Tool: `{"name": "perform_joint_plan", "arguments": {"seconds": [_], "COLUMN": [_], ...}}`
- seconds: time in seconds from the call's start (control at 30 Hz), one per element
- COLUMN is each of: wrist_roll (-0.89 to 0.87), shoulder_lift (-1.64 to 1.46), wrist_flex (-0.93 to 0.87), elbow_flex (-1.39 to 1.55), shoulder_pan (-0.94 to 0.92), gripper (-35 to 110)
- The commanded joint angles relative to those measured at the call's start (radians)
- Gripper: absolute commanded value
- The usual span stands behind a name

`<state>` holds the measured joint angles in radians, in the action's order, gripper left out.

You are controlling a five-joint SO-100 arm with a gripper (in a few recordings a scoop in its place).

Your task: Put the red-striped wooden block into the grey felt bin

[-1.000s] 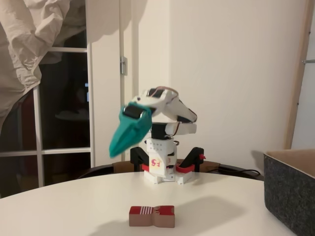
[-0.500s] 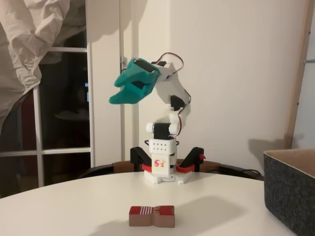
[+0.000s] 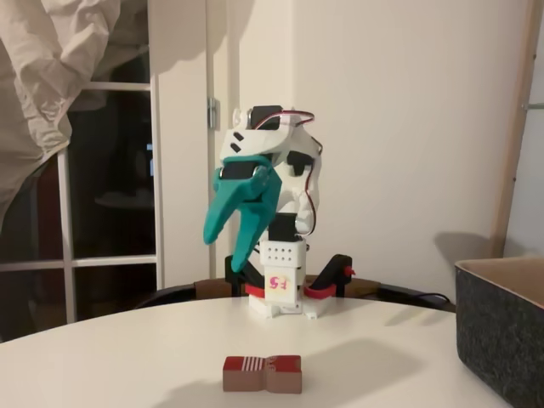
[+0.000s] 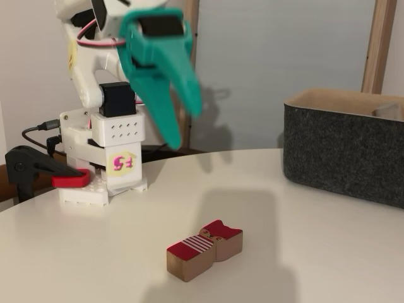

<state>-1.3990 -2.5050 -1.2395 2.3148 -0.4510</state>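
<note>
above the red-striped wooden block (image 4: 204, 249), hand (image 4: 180, 120) points outward and partly down, fingers parted.

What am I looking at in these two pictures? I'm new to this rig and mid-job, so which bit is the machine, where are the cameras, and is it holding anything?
The white machine is a small robot arm clamped to a round white table. Its teal two-fingered tool hangs open, pointing outward and partly down, above the table and holding nothing.

Both cameras stand still. One looks straight at the arm from across the table. The other sits low and off to the side, so the tool looks large there.

On the table lies the red-striped wooden block, in front of the arm's base and untouched. The grey felt bin stands at the right in both fixed views, apart from the block. A red-and-black clamp grips the base.
</note>
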Motion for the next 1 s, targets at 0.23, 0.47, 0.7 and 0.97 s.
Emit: {"name": "perform_joint_plan", "arguments": {"seconds": [0.23,0.47,0.7,0.97], "wrist_roll": [0.02,-0.002,0.015,-0.009], "shoulder_lift": [0.17,0.27,0.35,0.423], "wrist_flex": [-0.224,-0.236,-0.258,-0.282], "elbow_flex": [-0.071,-0.074,-0.078,-0.12], "shoulder_pan": [0.012,0.066,0.135,0.163], "gripper": [35,36,37,39]}}
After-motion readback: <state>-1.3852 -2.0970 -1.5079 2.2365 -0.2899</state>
